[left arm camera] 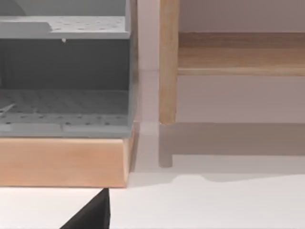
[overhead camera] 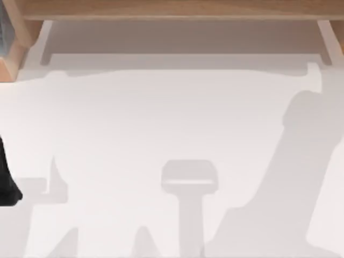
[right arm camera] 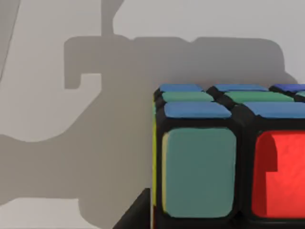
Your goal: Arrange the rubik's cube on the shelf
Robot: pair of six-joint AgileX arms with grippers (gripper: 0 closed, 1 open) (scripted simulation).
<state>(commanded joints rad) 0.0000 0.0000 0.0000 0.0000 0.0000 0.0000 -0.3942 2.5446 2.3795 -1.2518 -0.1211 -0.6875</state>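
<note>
The rubik's cube (right arm camera: 228,157) looms close in the right wrist view, with blue and green stickers on top and a green and a red one on the near face. My right gripper (right arm camera: 143,217) is shut on it, one dark finger (right arm camera: 136,217) pressed against the cube's side, above the white table. The shelf (overhead camera: 172,8) is a long light-brown board along the table's far edge, with wooden side supports (left arm camera: 167,62). My left arm (overhead camera: 6,180) is parked at the table's left edge, a dark part of its gripper (left arm camera: 93,214) facing the shelf's left end.
A grey perforated rack (left arm camera: 64,76) on a wooden base (left arm camera: 62,160) stands just left of the shelf's left support. The white table (overhead camera: 172,123) stretches in front of the shelf, crossed by arm shadows.
</note>
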